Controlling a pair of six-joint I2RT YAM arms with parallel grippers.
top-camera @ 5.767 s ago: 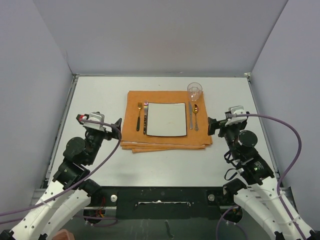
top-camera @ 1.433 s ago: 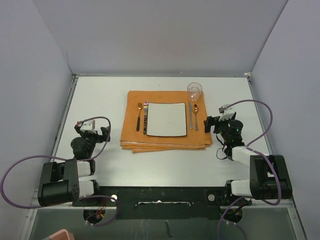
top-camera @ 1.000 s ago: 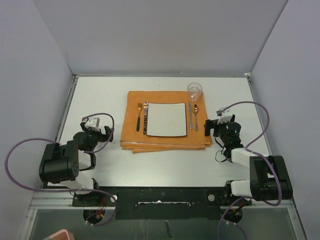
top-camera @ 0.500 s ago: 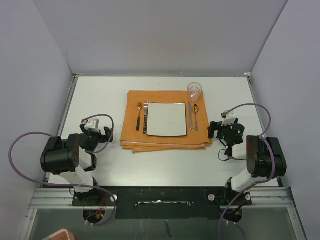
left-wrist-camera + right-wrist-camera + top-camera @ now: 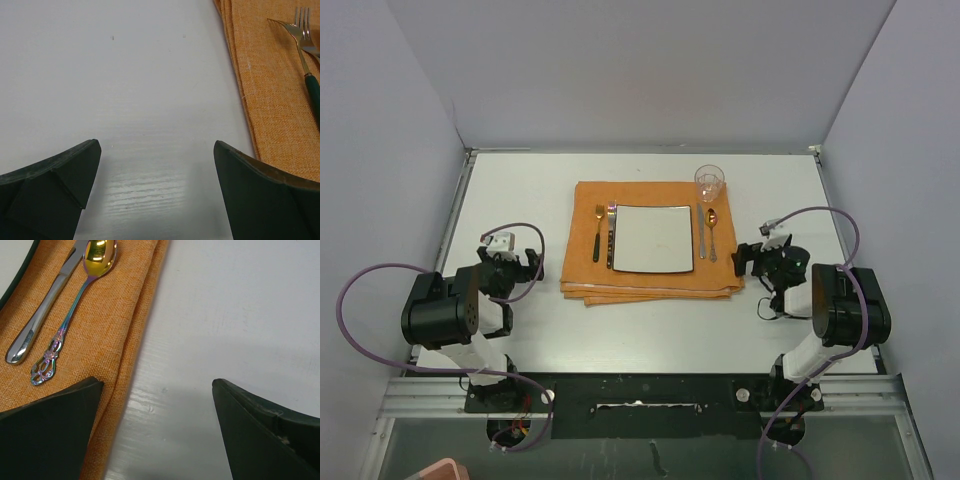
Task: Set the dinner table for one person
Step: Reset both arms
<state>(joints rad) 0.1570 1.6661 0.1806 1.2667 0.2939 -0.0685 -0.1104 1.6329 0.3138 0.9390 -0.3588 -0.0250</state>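
Across the middle of the dinner table (image 5: 650, 330), nearer its far edge than its near one, we saw a folded orange mat (image 5: 650, 285) lying flat, with a square white plate (image 5: 653, 238) at its centre. Left of the plate lay two forks side by side, both pointing to the far side: a fork with a dark green handle (image 5: 597, 232) on the outside and a silvery fork (image 5: 611, 235) just beside the plate's left rim. Right of the plate lay a knife (image 5: 701, 235) and, beyond it, a spoon (image 5: 712, 232) with a golden bowl and an iridescent, ornate handle. A clear glass (image 5: 709, 183) stood upright at the mat's far right corner, just beyond the spoon's bowl. Both arms were folded back low over their bases at the near side. We found the left gripper (image 5: 525, 272) close above bare table left of the mat, its jaws wide apart with nothing between them; its wrist view showed the mat's left edge and the fork tines off to the right. We found the right gripper (image 5: 750, 262) just off the mat's right edge, near the spoon's handle, its jaws likewise spread wide and holding nothing. Whether either gripper touched the table we could not tell. A purple cable looped from each arm.
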